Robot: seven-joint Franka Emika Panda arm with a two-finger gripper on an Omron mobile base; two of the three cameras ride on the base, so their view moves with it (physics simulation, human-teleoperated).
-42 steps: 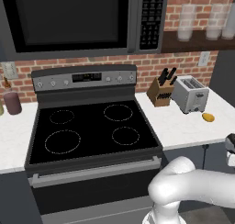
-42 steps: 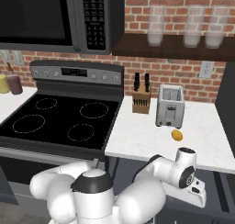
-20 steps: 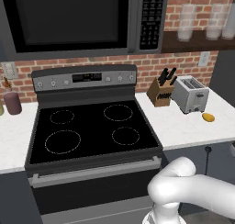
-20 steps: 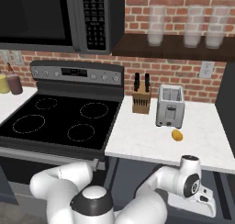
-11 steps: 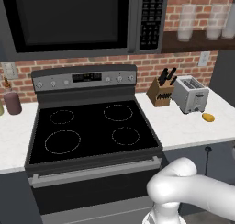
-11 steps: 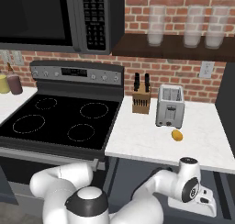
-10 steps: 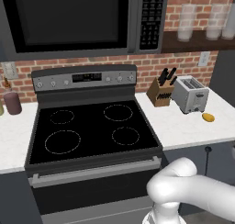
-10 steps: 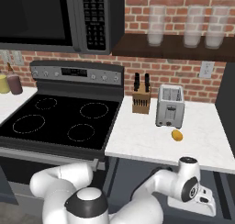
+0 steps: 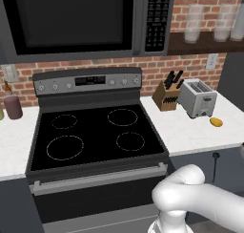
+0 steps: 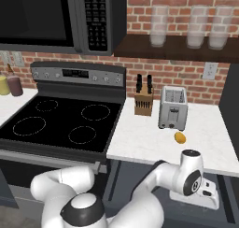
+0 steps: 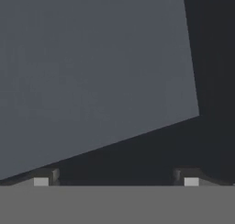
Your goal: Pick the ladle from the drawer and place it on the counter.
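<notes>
The white speckled counter (image 10: 144,138) lies right of the stovetop; in the left base view the counter (image 9: 183,127) carries the toaster. My arm reaches under its front edge, with the wrist (image 10: 191,178) low against the dark cabinet front. In the hand view my gripper (image 11: 115,179) is open, its two fingertips (image 11: 46,178) far apart over a flat grey surface and a dark band, with nothing between them. The ladle is hidden, and I cannot make out the inside of the drawer.
On the counter stand a knife block (image 10: 143,102) and a silver toaster (image 10: 172,108), with a small orange fruit (image 10: 180,137) nearer the front edge. The black stovetop (image 10: 56,124) is to the left. A microwave (image 10: 56,17) hangs above it, and shelf glasses (image 10: 159,26) above the counter.
Over two seconds the wrist moved a little to the right, out of the left base view. In the last half second it rose a little.
</notes>
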